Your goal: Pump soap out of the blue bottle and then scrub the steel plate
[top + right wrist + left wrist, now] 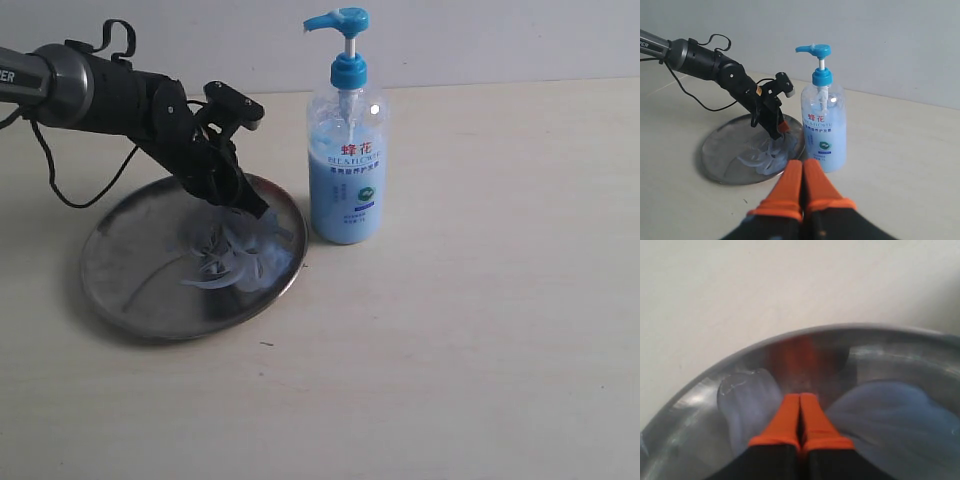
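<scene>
Scrubbing looks to be the step in hand: soap (235, 255) lies smeared over the steel plate (120, 270) from its centre toward 3 o'clock. To do it well, press lightly and sweep the smear toward the bare metal at 9 o'clock, without nudging the blue bottle (345, 170), which stands just beside the rim at 2 o'clock. The left gripper (262, 212) has its jaws together, holding nothing, with its tips just above the plate, between smears of soap. The right gripper (802, 165) — jaws together too, empty — hangs clear of the bottle.
</scene>
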Tool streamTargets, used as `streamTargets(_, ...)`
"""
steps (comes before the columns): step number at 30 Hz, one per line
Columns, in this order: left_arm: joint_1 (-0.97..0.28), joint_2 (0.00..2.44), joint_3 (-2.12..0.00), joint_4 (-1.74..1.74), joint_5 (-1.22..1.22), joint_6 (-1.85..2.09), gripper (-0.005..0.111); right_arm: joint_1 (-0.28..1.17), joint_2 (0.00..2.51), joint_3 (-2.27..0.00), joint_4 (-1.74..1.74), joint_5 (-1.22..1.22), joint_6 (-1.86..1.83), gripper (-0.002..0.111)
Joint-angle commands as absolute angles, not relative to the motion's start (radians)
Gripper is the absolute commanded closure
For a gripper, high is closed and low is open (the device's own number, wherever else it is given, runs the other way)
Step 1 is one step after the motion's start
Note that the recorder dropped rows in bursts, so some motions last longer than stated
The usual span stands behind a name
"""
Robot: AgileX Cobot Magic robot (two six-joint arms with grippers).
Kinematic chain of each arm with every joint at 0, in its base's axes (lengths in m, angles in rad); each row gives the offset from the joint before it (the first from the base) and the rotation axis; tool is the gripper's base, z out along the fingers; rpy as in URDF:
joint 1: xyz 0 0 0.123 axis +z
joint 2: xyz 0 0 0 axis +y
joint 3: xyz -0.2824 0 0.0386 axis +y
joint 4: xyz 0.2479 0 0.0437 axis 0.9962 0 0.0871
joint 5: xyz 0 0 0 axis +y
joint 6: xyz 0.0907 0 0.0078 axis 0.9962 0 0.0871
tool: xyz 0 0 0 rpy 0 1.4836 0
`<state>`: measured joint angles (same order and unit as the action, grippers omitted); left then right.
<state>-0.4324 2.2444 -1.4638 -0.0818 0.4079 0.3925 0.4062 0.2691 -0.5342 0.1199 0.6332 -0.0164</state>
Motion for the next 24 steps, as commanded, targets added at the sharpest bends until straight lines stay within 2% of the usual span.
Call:
streamTargets(1,-0.433,2.269,-1.445,-0.074,0.499,0.386,0.107,0.407,0.265,-0.531,0.132,0.612,-0.024,0.108)
streamTargets(7,-0.433,2.269,-1.445,-0.159,0.577,0.413,0.107,0.407,0.265,-0.531,0.132,0.612,-0.024,0.108)
streamTargets(17,-0.433,2.269,-1.445,-0.582,0.657,0.712,0.107,0.407,0.265,-0.531,0.132,0.624,-0.022,0.108)
streamTargets(24,-0.433,2.269,-1.445,-0.639,0.712,0.752,0.107,0.407,0.265,-0.531,0.132,0.626,-0.022,0.108)
